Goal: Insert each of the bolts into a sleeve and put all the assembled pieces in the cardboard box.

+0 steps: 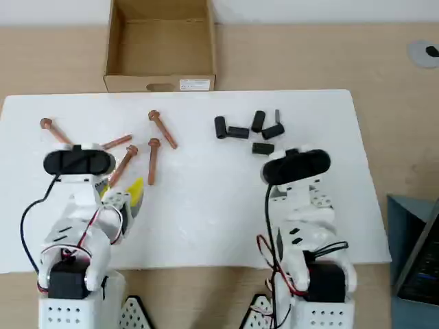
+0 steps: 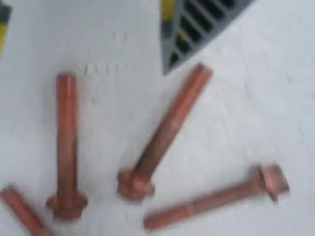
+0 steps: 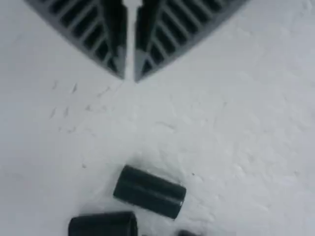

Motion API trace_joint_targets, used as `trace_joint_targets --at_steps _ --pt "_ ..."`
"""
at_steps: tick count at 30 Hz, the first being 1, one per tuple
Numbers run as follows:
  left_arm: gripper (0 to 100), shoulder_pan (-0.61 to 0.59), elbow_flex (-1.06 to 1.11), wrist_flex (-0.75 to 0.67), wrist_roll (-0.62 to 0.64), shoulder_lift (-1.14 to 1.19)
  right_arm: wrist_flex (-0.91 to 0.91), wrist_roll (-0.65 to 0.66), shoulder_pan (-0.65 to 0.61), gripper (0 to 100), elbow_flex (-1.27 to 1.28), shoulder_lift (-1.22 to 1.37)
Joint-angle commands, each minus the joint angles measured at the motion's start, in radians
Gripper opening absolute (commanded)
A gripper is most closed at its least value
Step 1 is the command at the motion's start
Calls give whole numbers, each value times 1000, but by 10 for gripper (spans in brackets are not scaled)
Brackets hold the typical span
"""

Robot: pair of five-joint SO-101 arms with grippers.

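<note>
Several copper bolts lie on the left of the white mat (image 1: pixel 206 205), among them one (image 1: pixel 152 161) beside another (image 1: pixel 123 164). Several black sleeves (image 1: pixel 238 132) are clustered right of centre. The cardboard box (image 1: pixel 161 82) stands open behind the mat. My left gripper (image 2: pixel 83 44) hangs open just above the bolts; one grey finger (image 2: pixel 197 24) ends near the tip of a slanted bolt (image 2: pixel 165 132), with another bolt (image 2: pixel 66 147) alongside. My right gripper (image 3: pixel 130 73) is shut on nothing, a short way from a lying sleeve (image 3: pixel 149 191).
Both arm bases stand at the mat's front edge, the left arm (image 1: pixel 79 161) over the bolts and the right arm (image 1: pixel 296 166) just in front of the sleeves. A dark object (image 1: pixel 415 253) lies off the mat at the right.
</note>
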Motion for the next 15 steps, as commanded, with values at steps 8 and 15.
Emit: trace_joint_targets --at_steps 8,15 --pt "232 0 -512 -110 5 621 3 -143 10 10 -641 753" --pt "232 -124 -743 -98 2 920 109 -175 10 10 -977 1102"
